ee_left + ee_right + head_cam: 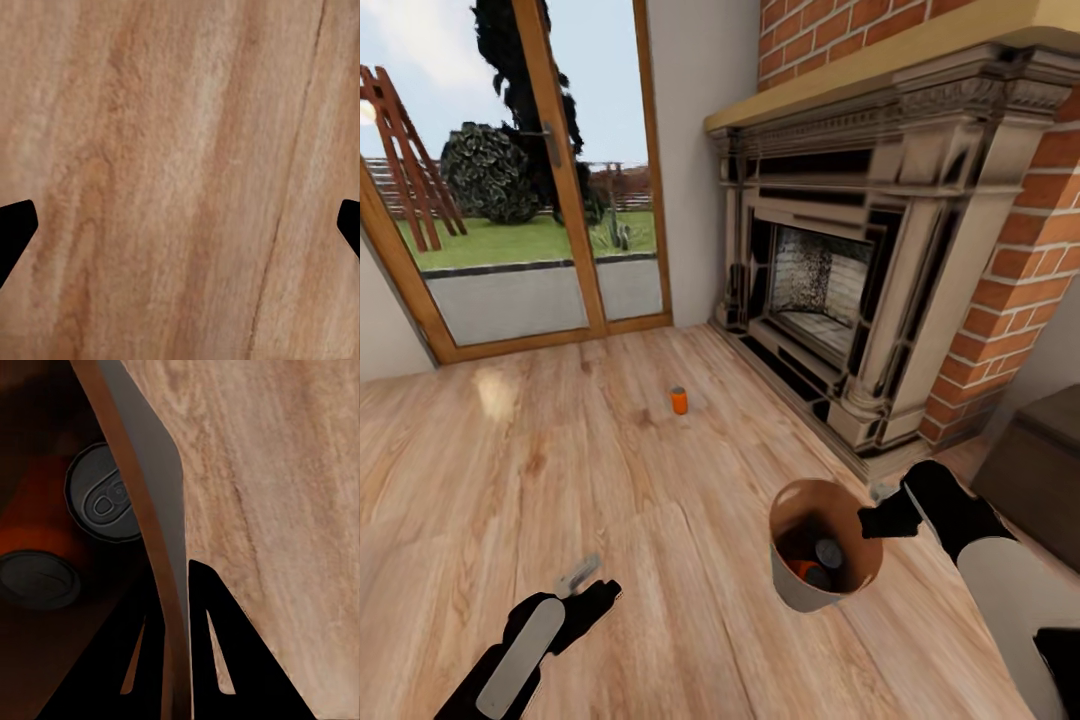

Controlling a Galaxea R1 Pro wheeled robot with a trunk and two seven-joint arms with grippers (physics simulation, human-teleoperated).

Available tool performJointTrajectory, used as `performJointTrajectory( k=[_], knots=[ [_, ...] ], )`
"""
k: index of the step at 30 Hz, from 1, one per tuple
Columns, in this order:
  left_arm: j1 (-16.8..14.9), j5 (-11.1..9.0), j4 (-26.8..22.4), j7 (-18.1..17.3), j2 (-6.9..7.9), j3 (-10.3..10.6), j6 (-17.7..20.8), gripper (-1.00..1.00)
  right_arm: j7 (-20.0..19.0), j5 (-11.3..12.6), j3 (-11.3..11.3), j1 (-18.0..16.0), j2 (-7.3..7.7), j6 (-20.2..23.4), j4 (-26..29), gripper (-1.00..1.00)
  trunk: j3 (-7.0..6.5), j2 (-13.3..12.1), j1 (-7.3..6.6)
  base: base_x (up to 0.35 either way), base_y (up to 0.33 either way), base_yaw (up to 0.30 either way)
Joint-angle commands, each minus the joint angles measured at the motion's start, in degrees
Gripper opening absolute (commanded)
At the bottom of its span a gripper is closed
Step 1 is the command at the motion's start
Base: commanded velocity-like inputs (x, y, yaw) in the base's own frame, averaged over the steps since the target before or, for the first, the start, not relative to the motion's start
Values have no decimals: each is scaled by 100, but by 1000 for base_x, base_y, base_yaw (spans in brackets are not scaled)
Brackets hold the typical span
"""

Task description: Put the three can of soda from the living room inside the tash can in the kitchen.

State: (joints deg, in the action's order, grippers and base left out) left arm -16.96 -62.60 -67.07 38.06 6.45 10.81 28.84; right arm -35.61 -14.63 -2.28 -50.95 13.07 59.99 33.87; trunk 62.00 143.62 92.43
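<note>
With two cans inside, the pale grey brown-lined bucket (822, 548) hangs pinched by the right gripper (872, 522); keep it level rolling toward the last orange soda can (678, 400), left gripper (582, 585) spread wide, empty.

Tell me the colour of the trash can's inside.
Glossy brown inside the trash can, pale grey outside; the head view shows it best.
</note>
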Motion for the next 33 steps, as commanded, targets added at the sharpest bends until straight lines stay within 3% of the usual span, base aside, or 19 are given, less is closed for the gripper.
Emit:
performJointTrajectory(
  k=[1, 5, 12, 15, 18, 21, 24, 33],
  knots=[
    [0, 1, 1, 0, 1, 0, 0, 100, -12, -11, 99, -25, -3, 2, -48, -100, -1, 1, -1, 286, 220, 0],
    [0, 2, 1, 0, -2, 0, -1, 100, 14, -13, 411, -168, -6, 2, -392, -100, -1, 1, -1, 286, 212, 0],
    [0, 2, 1, 7, 3, 0, -1, 100, 34, -18, 472, -203, -18, 2, -466, -100, -1, 1, -1, 287, 196, 0],
    [0, 2, 1, 8, -4, 0, -1, 100, 36, -48, 442, -175, -119, 2, -411, -100, -1, 1, -1, 287, 193, 0],
    [0, 2, 1, 8, -6, 0, -1, 100, 27, -64, 421, -84, -232, 2, -67, -100, -1, 1, -1, 287, 193, 0],
    [0, 2, 1, 8, -4, 0, -1, 100, 20, -82, 397, 472, -337, 2, 1003, -100, -1, 1, -1, 287, 193, 0],
    [0, 2, 1, 8, -4, 0, -1, 100, 14, -89, 390, 747, -388, 2, 1567, -100, -1, 1, -1, 287, 192, 0],
    [0, 2, 1, 8, -12, 0, -1, 100, 11, -93, 380, 872, -440, 2, 1841, -100, -1, 1, -1, 289, 189, 0]
  ],
)
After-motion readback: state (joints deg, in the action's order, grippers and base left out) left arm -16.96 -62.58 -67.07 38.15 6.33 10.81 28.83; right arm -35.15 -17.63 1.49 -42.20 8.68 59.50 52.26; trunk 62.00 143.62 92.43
